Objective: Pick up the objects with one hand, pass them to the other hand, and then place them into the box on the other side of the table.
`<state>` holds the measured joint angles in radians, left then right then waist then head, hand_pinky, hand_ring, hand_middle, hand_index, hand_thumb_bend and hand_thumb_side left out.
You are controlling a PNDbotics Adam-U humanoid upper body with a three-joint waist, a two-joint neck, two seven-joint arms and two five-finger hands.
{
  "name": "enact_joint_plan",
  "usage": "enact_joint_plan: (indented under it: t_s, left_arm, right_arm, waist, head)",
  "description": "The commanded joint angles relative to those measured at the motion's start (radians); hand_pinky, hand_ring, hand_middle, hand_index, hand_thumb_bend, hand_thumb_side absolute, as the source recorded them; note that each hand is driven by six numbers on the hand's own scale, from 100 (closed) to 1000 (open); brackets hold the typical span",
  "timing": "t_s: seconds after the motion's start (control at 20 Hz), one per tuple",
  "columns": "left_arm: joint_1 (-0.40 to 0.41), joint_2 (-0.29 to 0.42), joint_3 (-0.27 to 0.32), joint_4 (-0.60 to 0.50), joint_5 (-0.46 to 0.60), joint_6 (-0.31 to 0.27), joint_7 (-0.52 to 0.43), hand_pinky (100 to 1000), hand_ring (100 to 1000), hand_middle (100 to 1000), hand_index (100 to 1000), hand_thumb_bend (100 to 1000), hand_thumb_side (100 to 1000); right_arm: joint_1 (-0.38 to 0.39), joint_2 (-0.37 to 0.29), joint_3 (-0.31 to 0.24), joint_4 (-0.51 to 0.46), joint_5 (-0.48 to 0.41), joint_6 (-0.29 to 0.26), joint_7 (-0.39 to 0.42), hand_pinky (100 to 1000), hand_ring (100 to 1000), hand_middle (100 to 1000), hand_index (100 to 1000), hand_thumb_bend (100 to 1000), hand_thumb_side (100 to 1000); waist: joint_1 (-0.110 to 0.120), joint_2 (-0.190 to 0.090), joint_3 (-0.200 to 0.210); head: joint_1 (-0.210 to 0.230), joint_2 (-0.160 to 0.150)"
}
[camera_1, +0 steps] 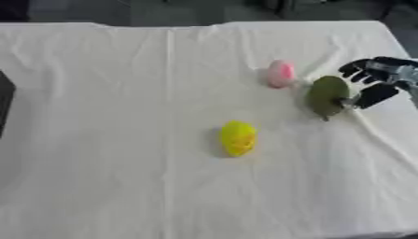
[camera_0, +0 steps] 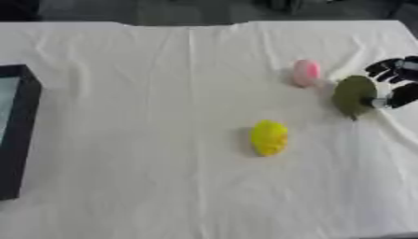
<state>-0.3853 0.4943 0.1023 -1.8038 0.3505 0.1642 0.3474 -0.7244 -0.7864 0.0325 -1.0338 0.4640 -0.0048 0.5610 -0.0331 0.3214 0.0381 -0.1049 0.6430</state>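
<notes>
Right hand [camera_1: 377,80] open at a green object [camera_1: 328,95] at the surface's [camera_1: 122,177] right edge, beside a pink object [camera_1: 281,73]; yellow object [camera_1: 238,137] mid-surface, dark box [camera_0: 18,130] far left.

I see a yellow oval object [camera_0: 268,137] lying mid-bench, a pink rounded object [camera_0: 306,73] farther back right, an olive-green object [camera_1: 328,95] just beside it, a dark box [camera_0: 18,130] at the left edge
</notes>
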Motion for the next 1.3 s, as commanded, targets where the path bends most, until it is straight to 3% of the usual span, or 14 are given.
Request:
enact_joint_plan:
  t_s: [0.05,0.25,0.4,0.75,1.05,1.3]
  left_arm:
    - [-0.004,0.015,0.008,-0.022,-0.003,0.001,-0.001,661,725,763,899,345,784]
    - [-0.004,0.012,0.009,-0.023,-0.001,0.001,0.000,660,724,762,898,343,785]
    - [-0.004,0.011,0.009,-0.025,0.000,0.002,0.001,659,724,759,896,342,785]
    - [-0.004,0.011,0.008,-0.027,0.002,0.003,0.001,660,738,753,891,334,788]
    - [-0.004,0.016,0.008,-0.032,0.002,0.001,-0.006,661,740,746,888,324,788]
    - [-0.008,0.025,0.006,-0.039,-0.001,0.001,-0.006,658,735,746,886,327,778]
  right_arm:
    - [-0.021,-0.009,0.000,0.017,0.014,-0.006,-0.010,916,892,874,936,372,194]
    - [-0.028,0.014,0.007,0.034,0.012,-0.012,-0.031,912,882,859,911,358,177]
    - [-0.024,0.019,0.012,0.025,0.012,-0.013,-0.064,905,850,776,827,342,100]
    - [-0.010,0.020,0.028,-0.027,-0.031,0.011,-0.129,889,751,547,635,100,100]
    - [0.006,0.014,0.022,-0.171,-0.105,0.033,-0.218,884,709,489,567,100,100]
    - [0.020,0.034,0.017,-0.352,-0.202,0.090,-0.317,890,670,475,558,100,100]
  waist:
    - [0.001,-0.025,0.001]
    - [0.003,-0.021,0.005]
    - [0.002,-0.018,0.007]
    - [0.001,-0.019,0.007]
    - [0.001,-0.028,0.005]
    - [0.002,-0.039,0.003]
  head:
    - [-0.001,-0.018]
    - [0.000,-0.020]
    - [0.003,-0.016]
    - [0.009,-0.011]
    - [0.018,-0.009]
    - [0.028,-0.006]
